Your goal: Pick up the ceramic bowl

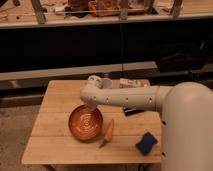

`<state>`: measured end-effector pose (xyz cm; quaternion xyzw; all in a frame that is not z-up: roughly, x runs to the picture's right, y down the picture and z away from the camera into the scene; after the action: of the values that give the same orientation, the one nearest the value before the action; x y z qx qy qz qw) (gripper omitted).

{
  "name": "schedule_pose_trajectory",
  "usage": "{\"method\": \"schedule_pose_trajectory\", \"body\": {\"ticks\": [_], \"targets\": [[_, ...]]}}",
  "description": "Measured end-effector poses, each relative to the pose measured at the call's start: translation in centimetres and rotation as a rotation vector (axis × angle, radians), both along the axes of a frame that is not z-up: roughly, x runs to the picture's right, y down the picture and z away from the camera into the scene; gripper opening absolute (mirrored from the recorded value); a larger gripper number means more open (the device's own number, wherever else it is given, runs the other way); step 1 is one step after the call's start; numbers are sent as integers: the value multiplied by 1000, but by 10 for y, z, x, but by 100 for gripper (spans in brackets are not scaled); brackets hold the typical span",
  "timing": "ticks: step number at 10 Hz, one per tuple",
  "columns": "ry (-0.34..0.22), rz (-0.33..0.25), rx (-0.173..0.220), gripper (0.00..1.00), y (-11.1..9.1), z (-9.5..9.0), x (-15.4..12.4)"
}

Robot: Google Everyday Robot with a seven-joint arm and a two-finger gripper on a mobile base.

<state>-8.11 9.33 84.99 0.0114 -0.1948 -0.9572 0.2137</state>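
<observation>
The ceramic bowl, round, glossy orange-brown with concentric rings inside, sits on the wooden table left of centre. My white arm reaches in from the right and bends down at its left end. The gripper hangs at the bowl's far rim, mostly hidden under the arm's wrist. I cannot tell whether it touches the rim. The bowl rests flat on the table.
A carrot lies just right of the bowl. A blue sponge sits at the front right. A small pale cup and a white object stand at the table's back. A dark object lies under the arm.
</observation>
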Motion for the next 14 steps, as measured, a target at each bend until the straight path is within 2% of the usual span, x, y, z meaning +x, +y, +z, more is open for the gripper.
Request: {"method": "schedule_pose_trajectory", "body": {"ticks": [14], "targets": [[-57,-82,22,1,-8,-7,-3]]}}
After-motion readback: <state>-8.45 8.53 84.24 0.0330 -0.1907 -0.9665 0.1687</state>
